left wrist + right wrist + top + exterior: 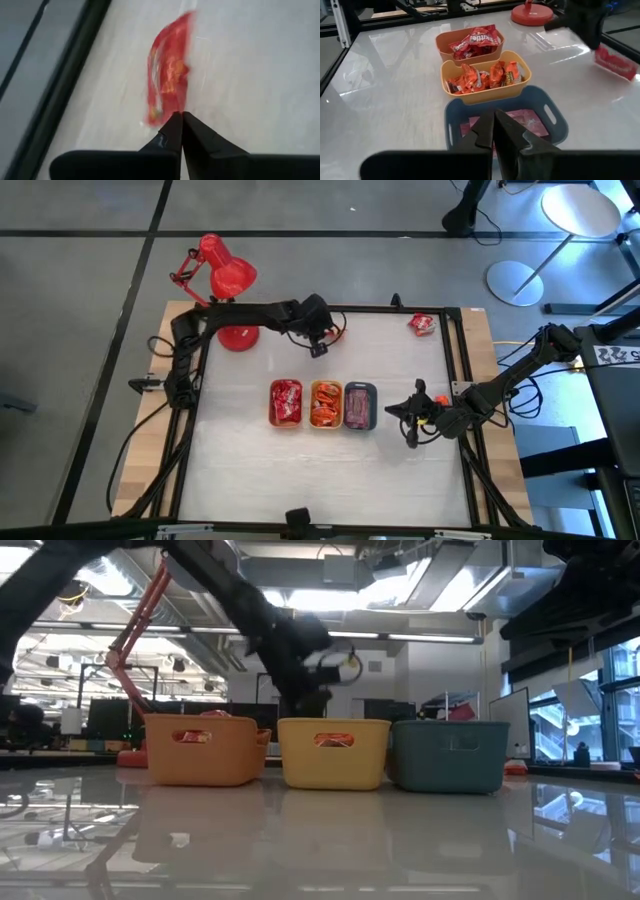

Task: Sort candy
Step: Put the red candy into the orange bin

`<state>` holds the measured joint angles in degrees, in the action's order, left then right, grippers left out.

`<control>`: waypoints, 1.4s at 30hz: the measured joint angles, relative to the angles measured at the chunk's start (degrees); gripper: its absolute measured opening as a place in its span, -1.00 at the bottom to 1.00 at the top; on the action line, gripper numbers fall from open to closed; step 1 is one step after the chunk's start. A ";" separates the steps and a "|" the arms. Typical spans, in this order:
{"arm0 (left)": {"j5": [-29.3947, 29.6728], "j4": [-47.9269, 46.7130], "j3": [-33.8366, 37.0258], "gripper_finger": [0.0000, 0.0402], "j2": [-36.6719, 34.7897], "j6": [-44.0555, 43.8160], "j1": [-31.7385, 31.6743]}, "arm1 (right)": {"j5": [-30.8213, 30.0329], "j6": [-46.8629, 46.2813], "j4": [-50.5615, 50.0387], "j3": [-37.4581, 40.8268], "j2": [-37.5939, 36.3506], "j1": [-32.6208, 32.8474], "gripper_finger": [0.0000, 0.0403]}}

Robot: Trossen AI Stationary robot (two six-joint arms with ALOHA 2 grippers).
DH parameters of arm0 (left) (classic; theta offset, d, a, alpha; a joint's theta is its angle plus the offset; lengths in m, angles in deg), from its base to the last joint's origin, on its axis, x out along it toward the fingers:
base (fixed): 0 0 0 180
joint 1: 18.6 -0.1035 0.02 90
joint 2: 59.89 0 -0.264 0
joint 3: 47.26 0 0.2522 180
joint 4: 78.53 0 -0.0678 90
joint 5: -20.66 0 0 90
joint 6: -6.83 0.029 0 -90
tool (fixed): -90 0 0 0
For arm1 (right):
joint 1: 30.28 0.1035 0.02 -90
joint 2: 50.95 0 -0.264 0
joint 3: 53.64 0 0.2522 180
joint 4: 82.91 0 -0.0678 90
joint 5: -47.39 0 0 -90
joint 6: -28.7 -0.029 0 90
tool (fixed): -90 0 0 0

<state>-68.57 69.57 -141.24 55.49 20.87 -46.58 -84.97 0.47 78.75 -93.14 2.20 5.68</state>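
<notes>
Candy sorting is nearing its end, with three trays filled and few sweets left loose.

The orange tray [470, 42] is holding red packs, the yellow tray [487, 75] orange-red ones, the grey-blue tray [505, 120] pink ones. The left gripper [179, 120], near the table's far edge, is shut just above a red candy [167, 75]. One more red candy [422, 325] is lying at the far right corner. The right gripper [494, 125], fingers together and empty, is waiting beside the grey-blue tray. Wrapper print is showing, and some is readable.
</notes>
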 joint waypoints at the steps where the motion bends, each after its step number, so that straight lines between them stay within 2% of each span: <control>1: 0.79 -1.15 -0.02 -1.00 -1.25 -0.50 0.68 | 0.27 0.00 -0.03 0.00 0.00 0.01 -0.94; 11: 4.82 -15.22 -0.03 -1.00 -11.02 -2.66 11.49 | -0.27 1.56 -0.45 0.00 0.00 0.00 -0.94; 14: 5.27 -15.15 -0.03 -1.00 -11.72 0.95 13.63 | -0.96 1.82 -0.65 0.00 0.00 0.02 -0.94; 20: 5.09 -11.20 -0.05 -0.99 -9.52 2.03 13.03 | -1.61 1.45 -1.07 0.00 -0.01 0.00 -0.94; 23: 2.62 -11.58 -0.03 -0.96 -7.84 1.41 11.02 | -1.47 0.32 -1.08 0.00 -0.02 0.00 -0.94; 26: 1.55 -11.25 -0.03 -0.81 -6.64 0.99 9.15 | -0.58 0.09 -1.22 0.00 -0.01 0.01 -0.94; 35: 1.32 -6.29 0.08 -0.17 -6.00 3.17 5.15 | -0.56 0.02 -1.32 0.00 0.00 0.00 -0.94; 42: 0.79 -4.14 0.08 0.03 -1.49 3.30 3.86 | -0.54 -0.15 -1.53 0.00 0.00 0.02 -0.94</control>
<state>-67.78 65.43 -141.16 54.00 24.18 -42.72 -85.51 0.32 77.22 -93.14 2.20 5.70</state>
